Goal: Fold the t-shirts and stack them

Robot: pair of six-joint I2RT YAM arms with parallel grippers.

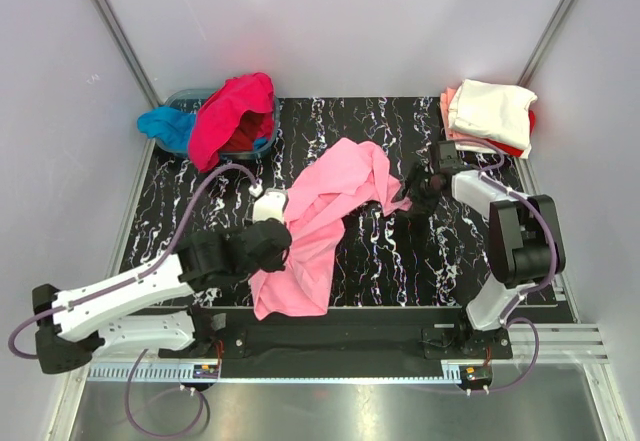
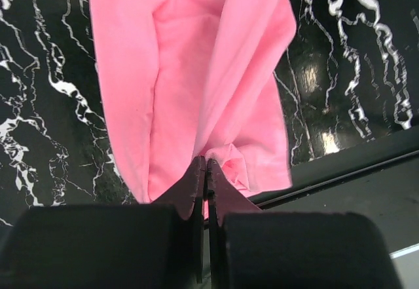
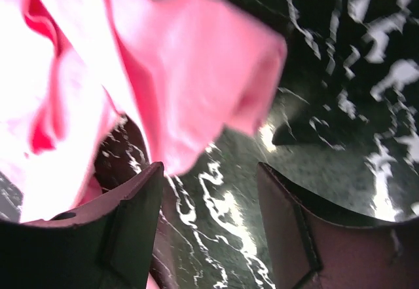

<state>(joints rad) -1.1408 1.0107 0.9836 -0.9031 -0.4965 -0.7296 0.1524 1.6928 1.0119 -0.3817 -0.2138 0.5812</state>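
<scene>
Left end effector (image 2: 204,163) pinches soft, creased light pink t-shirt (image 2: 186,73).

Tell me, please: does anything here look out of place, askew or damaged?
No damage shows. The light pink shirt lies crumpled in the middle of the table, its near end reaching the front edge. The hot pink shirt and blue shirt spill over the basin rim.
</scene>
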